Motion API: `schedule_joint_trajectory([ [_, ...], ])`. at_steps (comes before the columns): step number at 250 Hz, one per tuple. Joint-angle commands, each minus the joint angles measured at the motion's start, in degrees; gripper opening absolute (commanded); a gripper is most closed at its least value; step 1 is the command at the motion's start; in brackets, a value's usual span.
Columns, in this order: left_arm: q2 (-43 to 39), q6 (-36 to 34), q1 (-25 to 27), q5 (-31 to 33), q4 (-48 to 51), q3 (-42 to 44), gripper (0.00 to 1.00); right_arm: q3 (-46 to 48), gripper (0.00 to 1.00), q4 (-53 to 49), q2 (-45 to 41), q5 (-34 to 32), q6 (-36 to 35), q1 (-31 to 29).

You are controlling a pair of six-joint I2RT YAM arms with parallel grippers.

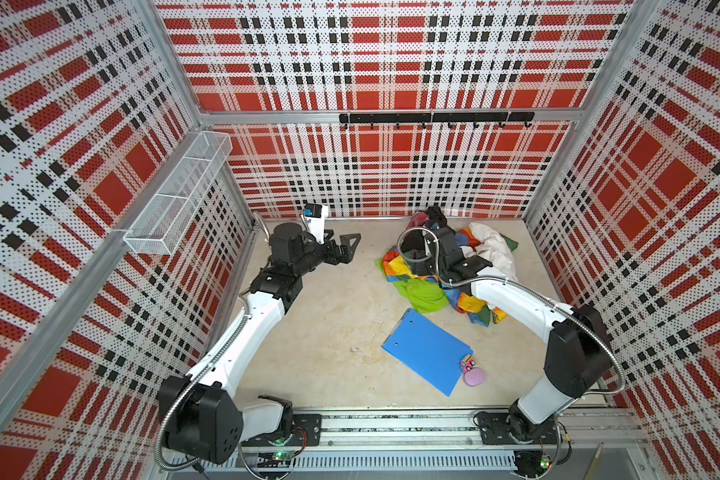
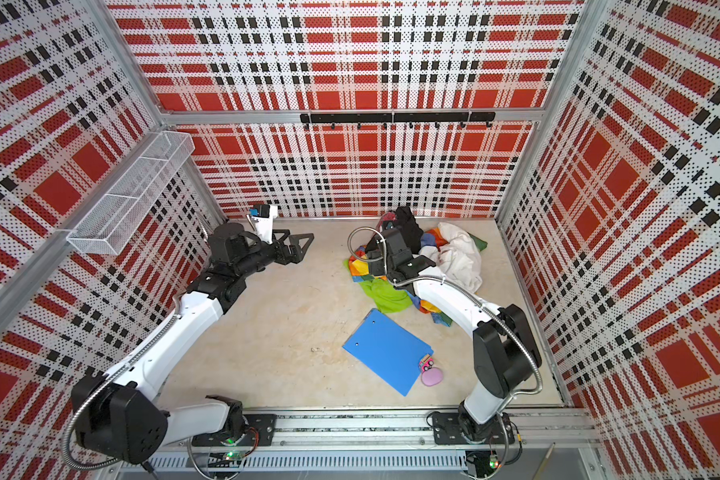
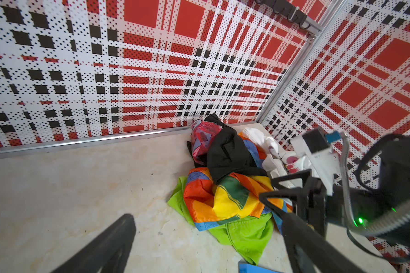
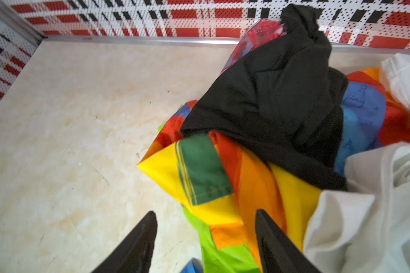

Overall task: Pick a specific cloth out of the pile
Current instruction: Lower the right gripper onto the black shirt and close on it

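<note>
The cloth (image 1: 435, 216) (image 2: 408, 226) is black with a red, blue and pink printed patch. It lies crumpled on the far side of the pile (image 1: 404, 270), against the back wall. In the wrist views the cloth (image 3: 230, 151) (image 4: 270, 99) drapes over the rainbow patchwork cloth (image 4: 199, 170), beside the white shirt (image 4: 355, 212) and the green cloth (image 3: 246, 234). My right gripper (image 4: 205, 212) (image 3: 266, 189) hovers over the near-left edge of the pile, open, nothing between its fingers. My left gripper (image 1: 344, 239) (image 3: 206, 215) stands wide open at the back left, apart from the pile.
A blue clipboard (image 1: 427, 351) (image 2: 387, 351) lies in front of the pile, with a small pink toy (image 1: 467, 363) and a lilac pebble (image 1: 474, 377) at its near corner. A white mesh basket (image 1: 179, 195) hangs on the left wall. A black hook rail (image 1: 433, 118) runs along the back wall.
</note>
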State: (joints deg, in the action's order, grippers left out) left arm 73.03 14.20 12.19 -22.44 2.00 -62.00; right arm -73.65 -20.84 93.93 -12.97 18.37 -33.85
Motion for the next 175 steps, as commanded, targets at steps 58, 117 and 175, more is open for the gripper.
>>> schedule_joint_trajectory([
  [58,-0.28,1.19,-1.69,-0.42,-2.49,0.21,0.99,-6.11,1.0,-3.28,8.5,-11.5,-5.6,-0.26],
  [117,-0.49,0.92,-1.46,-0.14,-2.18,0.11,0.99,-11.24,0.66,-5.32,16.24,-15.02,-7.56,1.37],
  [175,-0.34,1.54,-1.77,-0.97,-2.26,-0.05,0.99,-7.52,0.18,-6.03,9.33,-19.61,-7.31,3.7],
])
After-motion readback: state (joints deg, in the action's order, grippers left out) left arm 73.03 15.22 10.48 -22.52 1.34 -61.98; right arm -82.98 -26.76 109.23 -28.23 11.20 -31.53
